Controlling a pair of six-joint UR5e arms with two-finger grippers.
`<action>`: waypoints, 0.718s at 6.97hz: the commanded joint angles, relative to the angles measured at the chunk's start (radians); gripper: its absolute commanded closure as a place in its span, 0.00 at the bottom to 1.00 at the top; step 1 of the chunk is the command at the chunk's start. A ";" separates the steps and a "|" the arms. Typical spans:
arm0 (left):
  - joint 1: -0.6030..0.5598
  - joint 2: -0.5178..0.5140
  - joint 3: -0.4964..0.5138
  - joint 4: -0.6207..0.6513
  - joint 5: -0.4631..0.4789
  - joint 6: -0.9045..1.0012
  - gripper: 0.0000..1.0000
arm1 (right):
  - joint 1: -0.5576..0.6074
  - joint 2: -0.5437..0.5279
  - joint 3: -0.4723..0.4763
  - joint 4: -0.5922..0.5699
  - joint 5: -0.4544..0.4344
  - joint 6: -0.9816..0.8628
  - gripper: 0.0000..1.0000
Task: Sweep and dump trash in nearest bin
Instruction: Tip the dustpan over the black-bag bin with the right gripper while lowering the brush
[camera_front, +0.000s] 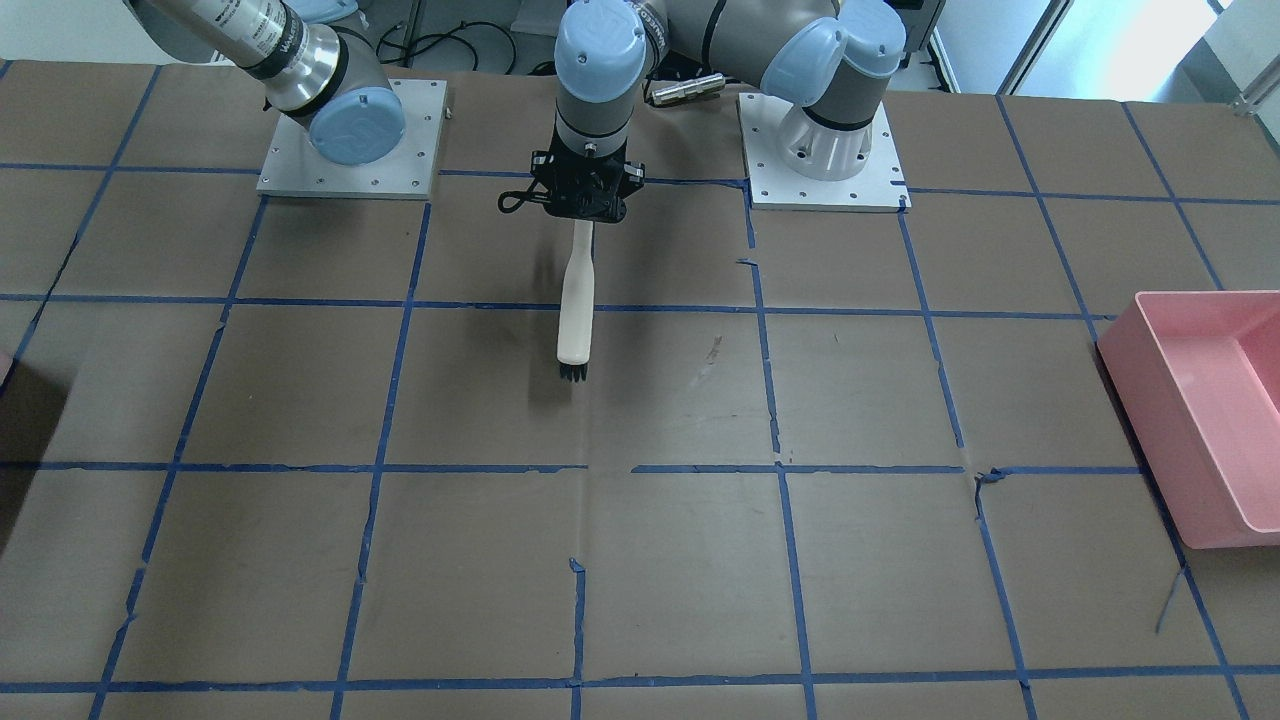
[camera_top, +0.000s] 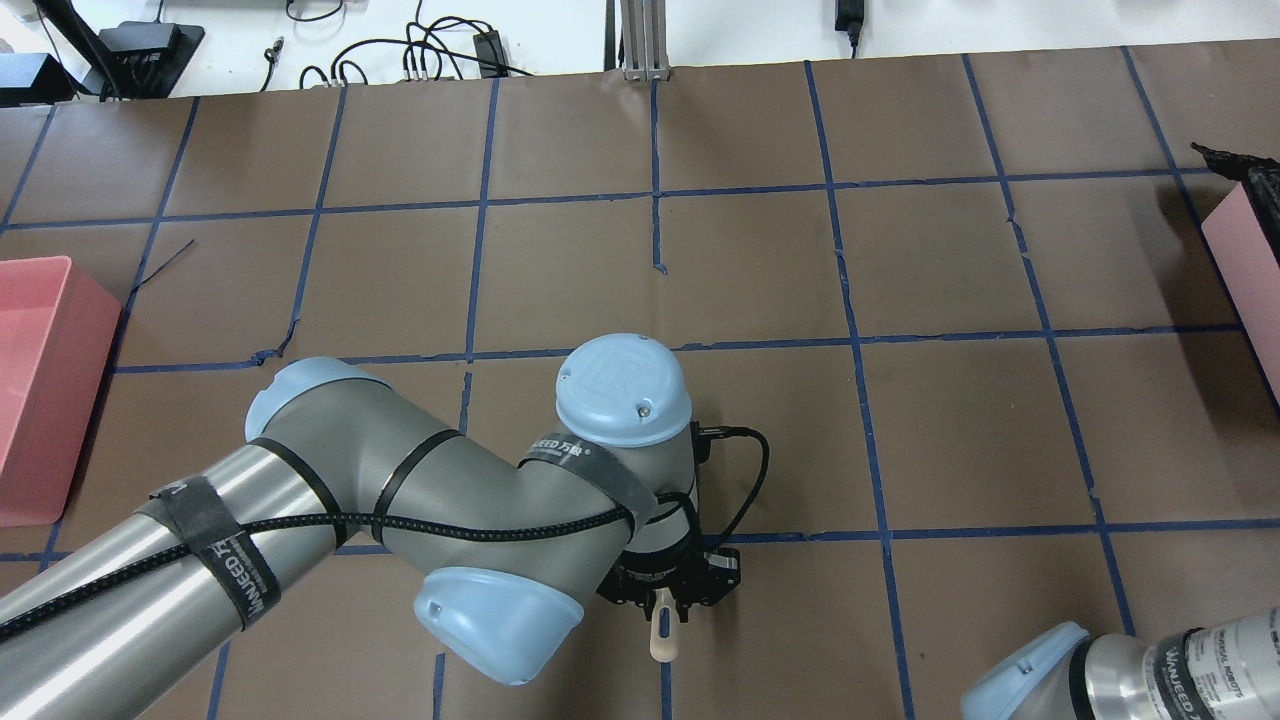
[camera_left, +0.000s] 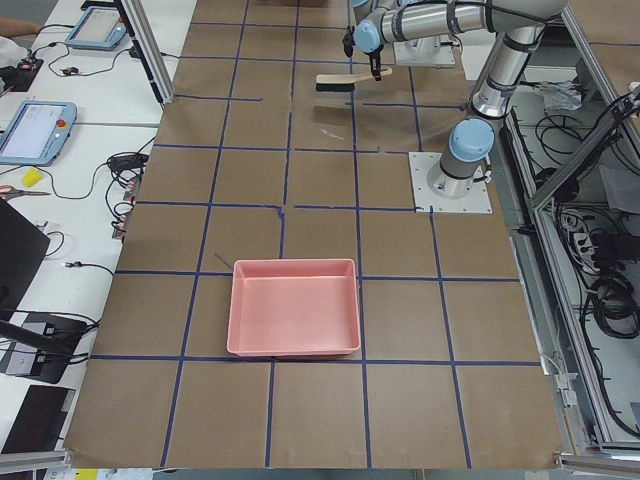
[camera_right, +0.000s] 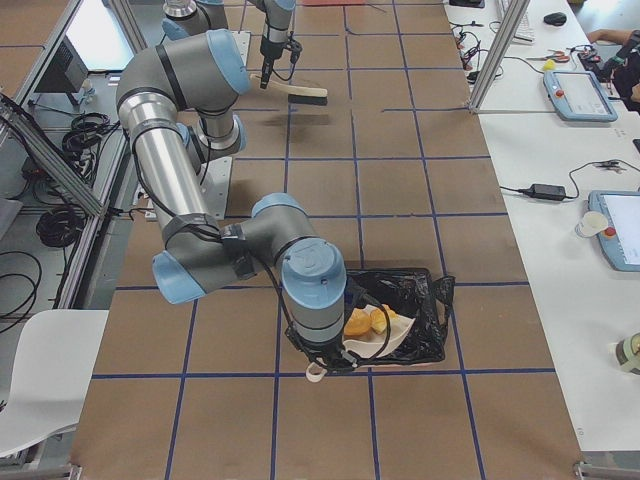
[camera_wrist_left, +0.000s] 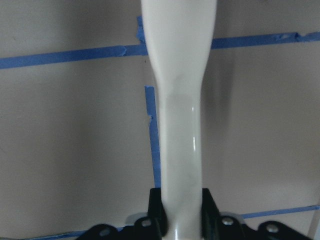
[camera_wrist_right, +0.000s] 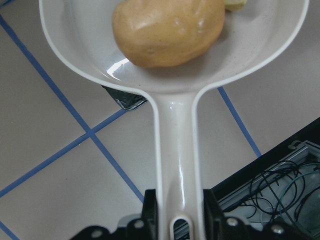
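My right gripper (camera_wrist_right: 175, 205) is shut on the handle of a white dustpan (camera_wrist_right: 176, 130). The trash lies in the pan: a smooth brown potato-like lump (camera_wrist_right: 167, 30) and a pale yellow-green chunk (camera_wrist_right: 235, 4) at its far edge; a third piece does not show. In the exterior right view the dustpan (camera_right: 385, 340) is held over the black-lined bin (camera_right: 415, 300), with the trash (camera_right: 362, 322) in it. My left gripper (camera_front: 583, 215) is shut on a white-handled brush (camera_front: 575, 300) with black bristles (camera_front: 573, 375), held above the table near the robot's base.
A pink bin (camera_front: 1215, 410) stands at the table's end on my left, also in the exterior left view (camera_left: 295, 305). The brown table (camera_front: 700, 560) carries a blue tape grid. Cables lie beyond the table edge (camera_wrist_right: 270, 195).
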 joint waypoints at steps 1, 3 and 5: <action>0.008 0.001 -0.036 0.006 0.001 -0.009 0.97 | 0.040 0.043 0.002 -0.048 -0.083 -0.003 1.00; 0.007 -0.002 -0.073 0.041 0.027 -0.028 0.97 | 0.074 0.043 0.002 -0.050 -0.160 -0.052 1.00; 0.005 -0.010 -0.090 0.086 0.023 -0.045 0.97 | 0.116 0.038 -0.002 -0.053 -0.249 -0.054 1.00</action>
